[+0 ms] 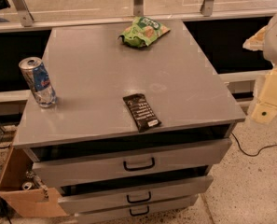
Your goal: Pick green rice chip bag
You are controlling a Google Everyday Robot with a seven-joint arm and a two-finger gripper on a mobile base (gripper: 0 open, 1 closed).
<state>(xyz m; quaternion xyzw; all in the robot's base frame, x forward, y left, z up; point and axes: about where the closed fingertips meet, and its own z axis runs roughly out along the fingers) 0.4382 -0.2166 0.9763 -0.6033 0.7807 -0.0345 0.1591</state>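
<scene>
The green rice chip bag [143, 31] is a puffy, crinkled bright-green bag. It lies on the far middle of the grey cabinet top [105, 73], near the back edge. My gripper [267, 101] shows as a cream-coloured part at the right edge of the view. It hangs beside the cabinet's right side, above the level of the top and far to the right of the bag. It touches nothing.
A blue and silver drink can [38, 81] stands at the left edge of the top. A flat dark bar wrapper [141, 111] lies near the front edge. Three drawers [138, 164] below stand slightly open. A cardboard box [21, 190] sits on the floor at the left. A railing runs behind.
</scene>
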